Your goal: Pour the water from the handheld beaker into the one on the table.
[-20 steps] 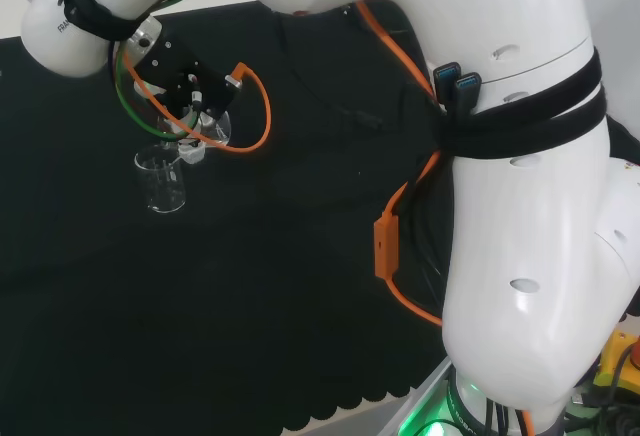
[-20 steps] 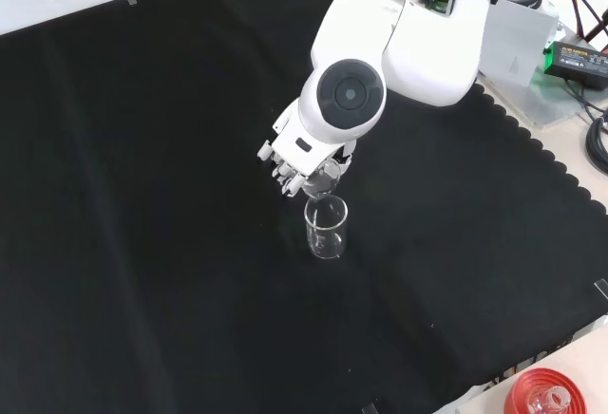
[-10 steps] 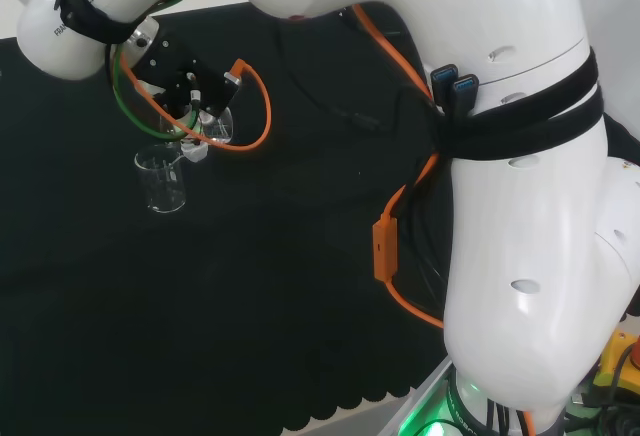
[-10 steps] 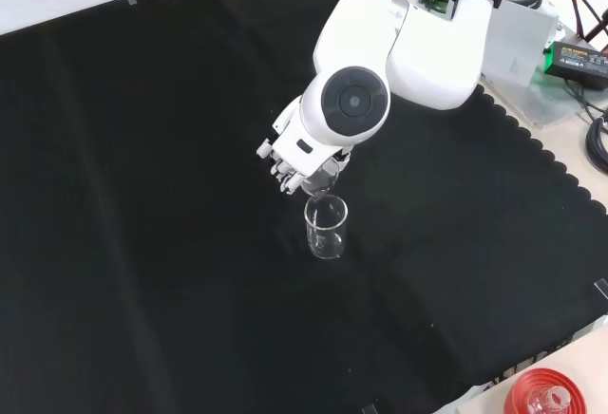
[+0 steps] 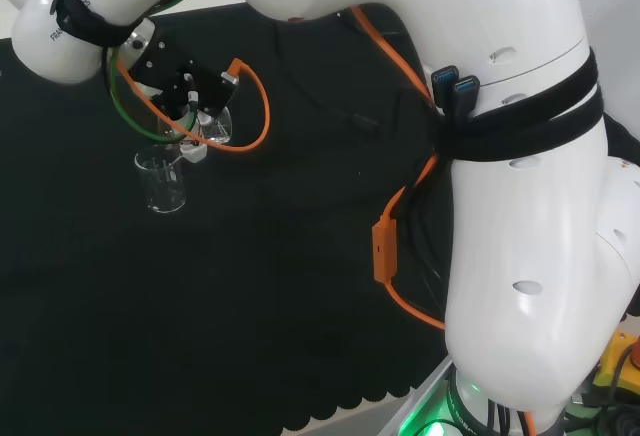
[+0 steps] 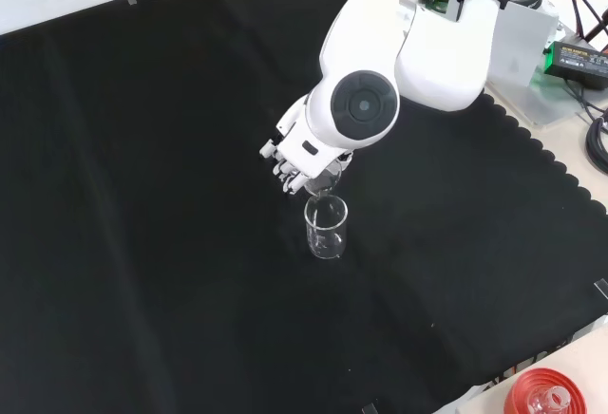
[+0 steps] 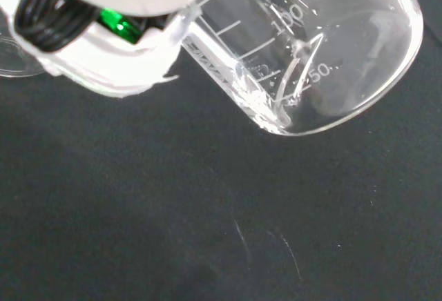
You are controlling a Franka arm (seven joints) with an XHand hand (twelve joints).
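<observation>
Glass on glass is close here: the hand (image 6: 290,159) grips the tilted beaker (image 7: 311,59), its lip just above the standing beaker (image 6: 326,228) on the black-clothed worktop (image 6: 142,196). Keep that lip over the mouth, tipping slowly to avoid spilling.

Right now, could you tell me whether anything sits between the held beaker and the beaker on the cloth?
Nothing visible does. The held beaker, tilted in the robot hand, hangs just above the rim of the table beaker, with no other object between them.
</observation>
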